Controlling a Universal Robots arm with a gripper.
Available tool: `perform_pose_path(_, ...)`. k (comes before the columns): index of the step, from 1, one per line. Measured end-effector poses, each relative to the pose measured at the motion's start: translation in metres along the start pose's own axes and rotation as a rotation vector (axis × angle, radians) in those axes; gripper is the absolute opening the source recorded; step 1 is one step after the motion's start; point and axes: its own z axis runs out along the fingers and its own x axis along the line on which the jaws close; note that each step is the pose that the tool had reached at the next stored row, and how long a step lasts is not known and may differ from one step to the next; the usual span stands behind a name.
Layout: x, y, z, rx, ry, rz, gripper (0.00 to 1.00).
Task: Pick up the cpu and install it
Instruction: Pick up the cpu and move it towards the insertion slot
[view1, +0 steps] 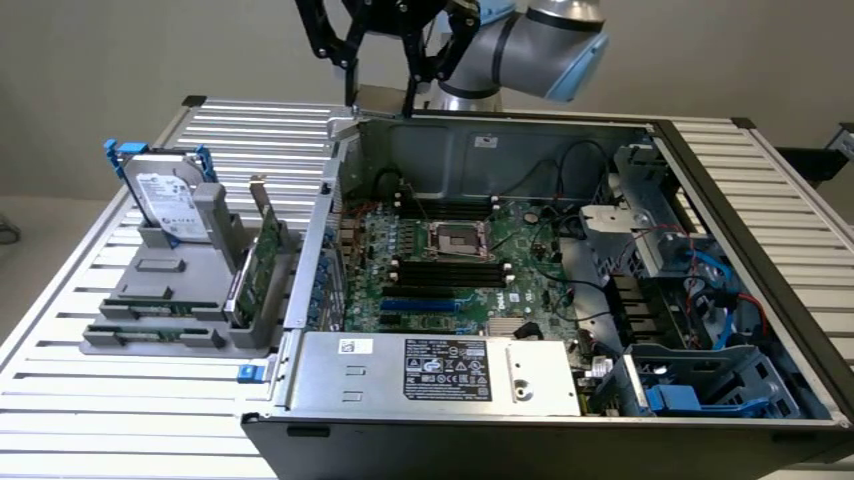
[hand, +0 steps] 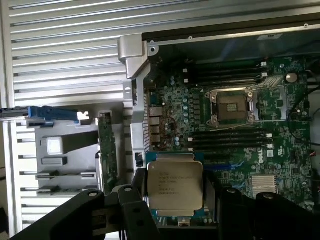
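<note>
Hand (hand: 175, 200) part-way closed on the cpu (hand: 175, 186): its two dark fingers (hand: 211, 187) press on opposite edges of the chip, whose silvery top plate and printed lettering face the wrist camera. The held cpu hangs in the air over the motherboard (hand: 175, 107), off to one side of the socket frame (hand: 231, 106) and not above it. The socket frame's dark centre lies bare, with black memory slots (hand: 227, 137) on either side. In the exterior view the hand sits high over the rear wall of the open computer case (view1: 641, 130), well above the socket frame. The hard drive (view1: 167, 195) with blue handles stands in a grey holder on the slatted table (view1: 80, 330), outside the case and well apart from the socket frame.
</note>
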Motion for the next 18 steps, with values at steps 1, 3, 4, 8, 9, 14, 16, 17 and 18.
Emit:
perform_pose_path(1, -0.004, 0.0004, -0.0003, 0.0, 0.0, 0.0, 0.55)
perform_pose_path(3, -0.013, 0.0013, -0.0006, -0.0001, 0.0, 0.0, 0.55)
perform_pose_path(4, -0.018, 0.0021, -0.0003, 0.0, 0.0001, 0.0, 0.55)
perform_pose_path(8, -0.036, 0.007, 0.0034, -0.0002, -0.0001, 0.0, 0.55)
perform_pose_path(9, -0.041, 0.0083, 0.0043, -0.0001, -0.0001, 0.0, 0.55)
perform_pose_path(14, -0.064, 0.0161, 0.01, -0.0001, -0.0002, 0.0, 0.55)
perform_pose_path(16, -0.073, 0.0203, 0.0129, 0.0, -0.0001, 0.0, 0.55)
perform_pose_path(17, -0.077, 0.0225, 0.0144, -0.0001, -0.0002, 0.0, 0.55)
perform_pose_path(18, -0.082, 0.0248, 0.016, -0.0001, -0.0002, 0.0, 0.55)
